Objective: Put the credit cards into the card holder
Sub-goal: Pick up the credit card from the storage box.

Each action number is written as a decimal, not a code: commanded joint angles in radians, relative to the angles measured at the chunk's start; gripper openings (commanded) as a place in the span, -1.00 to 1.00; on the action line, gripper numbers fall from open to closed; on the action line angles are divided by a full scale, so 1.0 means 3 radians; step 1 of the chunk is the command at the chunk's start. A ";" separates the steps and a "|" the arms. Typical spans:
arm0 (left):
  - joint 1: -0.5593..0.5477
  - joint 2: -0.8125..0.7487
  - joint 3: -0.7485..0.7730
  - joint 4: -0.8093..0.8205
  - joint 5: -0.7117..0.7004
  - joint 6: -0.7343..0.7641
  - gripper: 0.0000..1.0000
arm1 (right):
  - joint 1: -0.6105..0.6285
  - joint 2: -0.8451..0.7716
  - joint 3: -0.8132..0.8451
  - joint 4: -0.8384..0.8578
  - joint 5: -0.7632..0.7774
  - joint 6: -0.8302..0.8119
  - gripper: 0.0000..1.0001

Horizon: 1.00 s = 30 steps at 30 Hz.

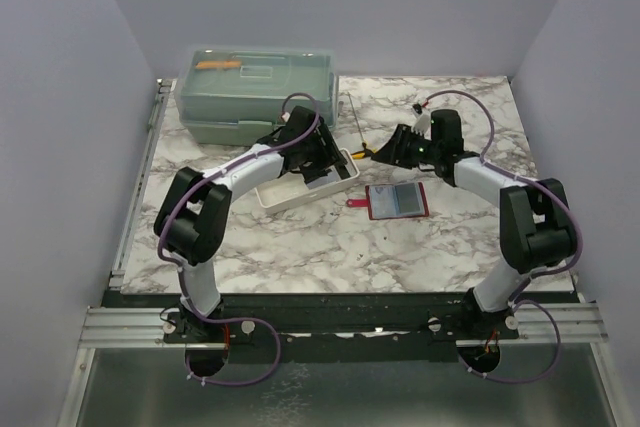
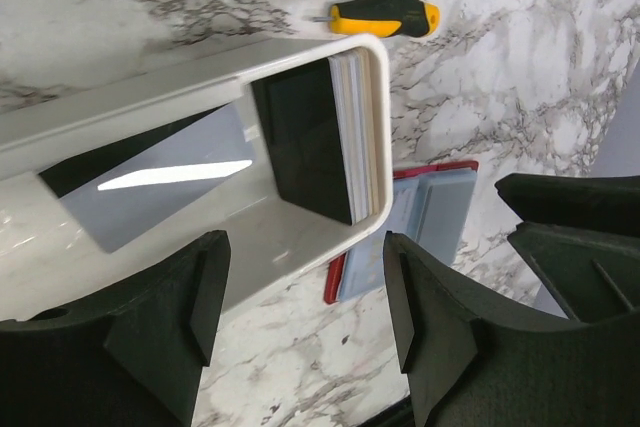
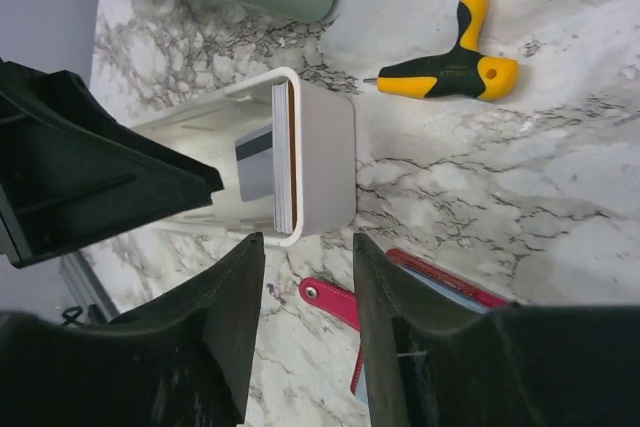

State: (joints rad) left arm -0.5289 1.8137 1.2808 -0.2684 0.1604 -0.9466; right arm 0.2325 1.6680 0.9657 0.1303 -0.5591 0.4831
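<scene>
A stack of credit cards (image 2: 356, 135) stands on edge at the right end of a white tray (image 2: 160, 97), and one blue-grey card (image 2: 165, 179) leans along the tray's inside. My left gripper (image 2: 300, 319) hangs open just over that end of the tray (image 1: 285, 194), with nothing between its fingers. The red card holder (image 1: 424, 203) lies flat to the tray's right with a blue-grey card (image 1: 398, 199) on it. My right gripper (image 3: 308, 332) is open and empty, just right of the tray (image 3: 325, 152) and behind the card holder.
A yellow-and-black T-handle hex key (image 1: 357, 152) lies just behind both grippers. A green toolbox (image 1: 255, 92) stands at the back left, close behind the tray. The two grippers (image 1: 330, 162) (image 1: 385, 154) are close together.
</scene>
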 commanded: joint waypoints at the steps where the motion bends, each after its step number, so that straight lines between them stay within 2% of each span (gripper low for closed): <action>1: -0.0065 0.0220 0.0230 0.0129 -0.0187 -0.0169 0.37 | 0.0021 0.0313 0.0171 -0.0027 -0.0613 0.0221 -0.18; 7: -0.0090 0.0376 0.0242 0.0216 -0.0230 -0.0261 0.37 | 0.0018 0.0509 0.0165 0.0217 -0.0608 0.0484 -0.32; 11: -0.0094 0.0445 0.0236 0.0283 -0.0248 -0.0313 0.36 | 0.0018 0.0631 0.0172 0.0322 -0.0619 0.0586 -0.48; 22: -0.0094 0.0616 0.0151 0.0791 -0.0130 -0.0433 0.24 | 0.0021 0.0862 0.0174 0.0427 -0.0800 0.0694 -0.78; 30: -0.0103 0.0513 0.0041 0.1020 -0.0136 -0.0474 -0.17 | 0.0023 0.0890 0.0155 0.0465 -0.0906 0.0711 -0.91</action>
State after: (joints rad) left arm -0.5632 1.9816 1.3144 -0.0448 0.1223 -1.0737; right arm 0.2390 1.9244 0.9997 0.2440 -0.7925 0.6926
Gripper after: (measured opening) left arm 0.473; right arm 0.051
